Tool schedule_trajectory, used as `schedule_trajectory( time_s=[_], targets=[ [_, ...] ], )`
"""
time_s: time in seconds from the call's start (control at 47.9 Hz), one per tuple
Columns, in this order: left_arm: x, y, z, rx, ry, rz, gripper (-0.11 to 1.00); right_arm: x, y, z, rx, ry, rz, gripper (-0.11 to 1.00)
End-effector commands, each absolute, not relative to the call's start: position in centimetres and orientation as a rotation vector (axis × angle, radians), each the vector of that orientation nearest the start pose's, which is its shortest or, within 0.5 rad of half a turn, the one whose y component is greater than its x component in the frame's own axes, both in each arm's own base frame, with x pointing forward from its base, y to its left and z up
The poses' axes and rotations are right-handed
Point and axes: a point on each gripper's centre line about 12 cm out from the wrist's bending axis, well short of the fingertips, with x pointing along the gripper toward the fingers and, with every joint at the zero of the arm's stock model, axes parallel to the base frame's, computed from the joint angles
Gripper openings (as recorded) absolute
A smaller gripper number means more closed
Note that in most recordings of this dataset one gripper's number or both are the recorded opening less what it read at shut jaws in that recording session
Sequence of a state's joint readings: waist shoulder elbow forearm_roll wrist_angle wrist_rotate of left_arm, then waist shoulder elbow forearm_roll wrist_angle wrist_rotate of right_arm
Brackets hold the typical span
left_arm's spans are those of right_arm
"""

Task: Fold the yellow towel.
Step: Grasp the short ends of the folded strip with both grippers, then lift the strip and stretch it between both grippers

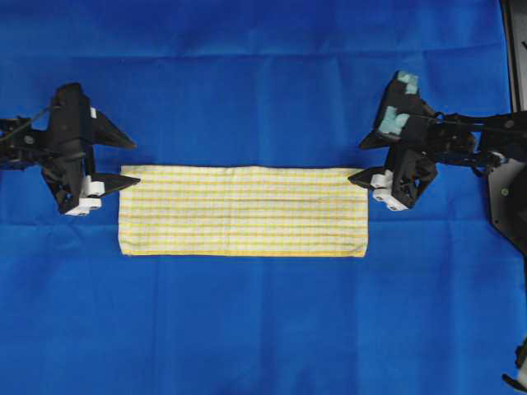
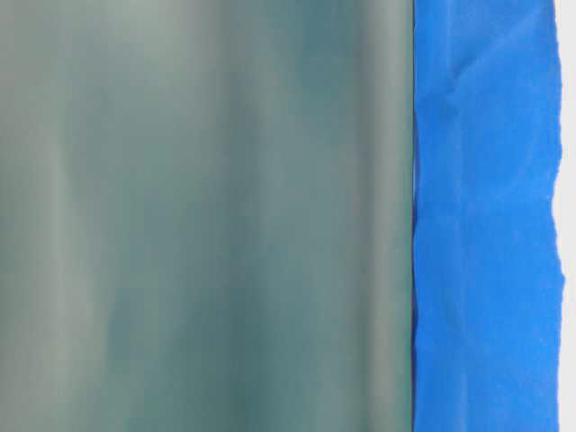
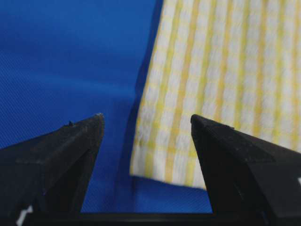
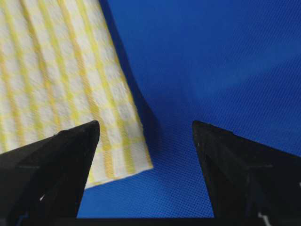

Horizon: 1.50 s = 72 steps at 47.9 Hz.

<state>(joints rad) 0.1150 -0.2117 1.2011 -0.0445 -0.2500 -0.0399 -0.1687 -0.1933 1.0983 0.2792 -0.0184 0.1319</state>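
Left gripper (image 1: 123, 161) stands wide apart at the towel's left short edge, nothing between its fingers. Right gripper (image 1: 366, 160) likewise wide and empty, at the right short edge. Both approach slanting steeply down from the sides of the overhead view, fingers pointing inward toward each other.

Yellow towel (image 1: 242, 211): a long, narrow rectangle lying flat in the middle of the blue cloth (image 1: 263, 74), long axis running left to right. White ground with thin yellow checks; weave looks soft and slightly nubbly up close. Long creases run along its length. Lower right corner slightly rounded and lifted.

Left wrist view: two black wedge-shaped fingers (image 3: 61, 155) frame the towel (image 3: 221, 84) corner; one finger sits over bare blue cloth (image 3: 70, 56), the other over the towel's checked surface. Towel edge casts a dark shadow on the cloth, so it sits a little raised there.

Right wrist view: mirrored layout. One finger (image 4: 51, 160) overlaps the towel (image 4: 56, 80) corner, the other lies over blue cloth (image 4: 211, 61). Cloth shows a fine, regular woven grain.

Right arm carries pale teal foam-like pads (image 1: 397, 111) on its upper side. White plastic pieces show at the base of each gripper's fingers.

Table-level view: mostly blocked by a blurred grey-green surface (image 2: 207, 216); wrinkled blue cloth (image 2: 486, 216) at right only.
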Motion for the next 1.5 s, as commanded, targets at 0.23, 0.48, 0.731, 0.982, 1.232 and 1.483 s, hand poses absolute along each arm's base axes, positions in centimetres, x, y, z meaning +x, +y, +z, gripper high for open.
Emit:
schedule_trajectory(
  time_s=[0.23, 0.48, 0.731, 0.982, 1.232, 1.483],
  targets=[
    [25.2, 3.6, 8.7, -0.142, 0.795, 0.179, 0.64, 26.6, -4.7, 9.4, 0.462, 0.875, -0.357, 0.76],
    [24.5, 3.8, 7.6, -0.157, 0.898, 0.191, 0.42, 26.5, -4.6, 9.3, 0.449, 0.885, -0.347, 0.47],
    [24.5, 3.5, 7.5, -0.147, 0.930, 0.176, 0.04, 26.5, -4.5, 9.3, 0.440, 0.890, -0.339, 0.02],
    [25.1, 3.5, 9.1, -0.152, 0.877, 0.177, 0.04, 26.3, -4.5, 10.2, 0.446, 0.858, -0.339, 0.02],
    [25.6, 3.6, 13.3, -0.142, 0.787, 0.167, 0.04, 25.7, -4.8, 13.8, 0.462, 0.774, -0.328, 0.02],
    [24.5, 3.4, 18.1, -0.131, 0.653, 0.158, 0.04, 24.3, -5.0, 18.0, 0.444, 0.688, -0.305, 0.02]
  ],
)
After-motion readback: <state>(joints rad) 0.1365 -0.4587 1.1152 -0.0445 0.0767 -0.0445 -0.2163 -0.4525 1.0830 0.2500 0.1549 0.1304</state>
